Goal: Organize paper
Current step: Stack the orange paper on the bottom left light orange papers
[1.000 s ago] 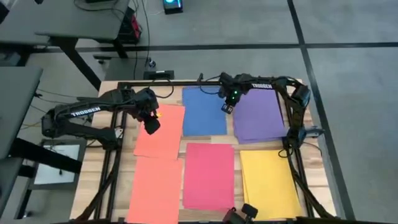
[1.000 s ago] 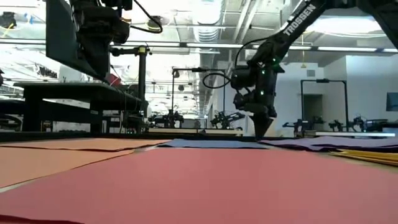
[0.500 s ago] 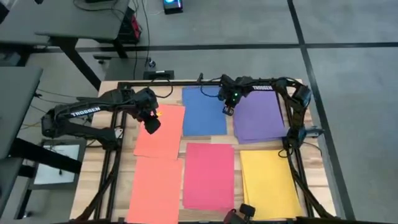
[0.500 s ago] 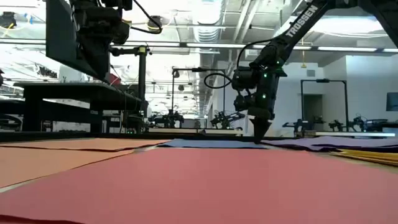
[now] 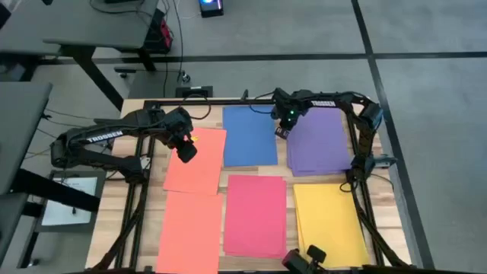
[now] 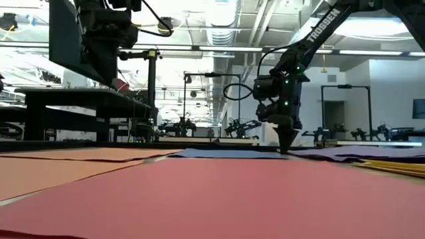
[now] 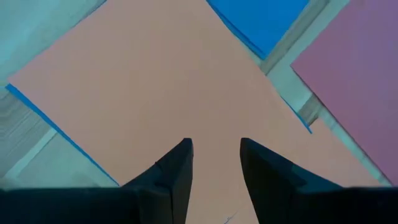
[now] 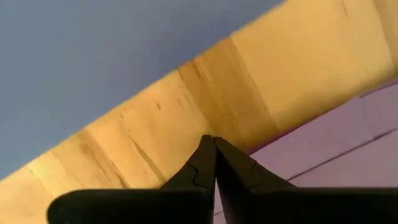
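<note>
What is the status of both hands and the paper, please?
Right hand shut, at purple paper edge. Left hand open over salmon paper. Nothing in the way.

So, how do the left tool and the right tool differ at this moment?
The left tool is open, its tips apart, above the upper salmon-orange sheet. The right tool is shut, tips pressed together, low over the bare wood strip between the blue sheet and the purple sheet. Both point down and hold nothing.

Pale wood table (image 5: 380,228) on grey floor (image 5: 426,91); dark desk (image 5: 84,27) far left; black frame rail (image 5: 205,102) at the table's far edge.
</note>
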`<state>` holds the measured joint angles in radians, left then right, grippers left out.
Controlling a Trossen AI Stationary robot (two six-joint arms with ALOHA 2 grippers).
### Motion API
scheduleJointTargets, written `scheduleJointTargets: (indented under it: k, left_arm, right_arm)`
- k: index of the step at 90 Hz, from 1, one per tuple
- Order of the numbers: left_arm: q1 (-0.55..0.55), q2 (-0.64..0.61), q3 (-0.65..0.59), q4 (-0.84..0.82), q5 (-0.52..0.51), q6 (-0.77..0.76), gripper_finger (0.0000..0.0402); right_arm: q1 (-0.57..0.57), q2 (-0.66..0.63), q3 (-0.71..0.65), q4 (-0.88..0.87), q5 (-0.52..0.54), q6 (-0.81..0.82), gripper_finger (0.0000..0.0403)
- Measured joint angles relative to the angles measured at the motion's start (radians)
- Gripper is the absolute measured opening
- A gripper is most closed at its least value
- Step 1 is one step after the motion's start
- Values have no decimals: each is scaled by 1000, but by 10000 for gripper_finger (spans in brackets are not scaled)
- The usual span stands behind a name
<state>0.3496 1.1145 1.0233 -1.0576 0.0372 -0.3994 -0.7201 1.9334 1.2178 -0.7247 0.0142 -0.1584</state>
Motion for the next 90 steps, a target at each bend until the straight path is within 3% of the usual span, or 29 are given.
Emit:
scheduleJointTargets:
  k: [27, 54, 61, 69, 90]
  left_arm:
    - [0, 0, 0, -1, -1, -2, 118]
    - [0, 0, 0, -7, -1, 20, 118]
    - [0, 0, 0, -17, 0, 21, 118]
    - [0, 0, 0, -42, 0, 21, 118]
    - [0, 0, 0, -60, 0, 25, 118]
  right_arm:
    - [10, 6, 122, -51, 48, 38, 0]
    - [145, -18, 292, -356, -12, 142, 0]
    - [225, -66, 281, -407, -84, 240, 0]
    - [339, -133, 222, -456, -96, 411, 0]
    - [591, -308, -140, -290, -111, 1037, 0]
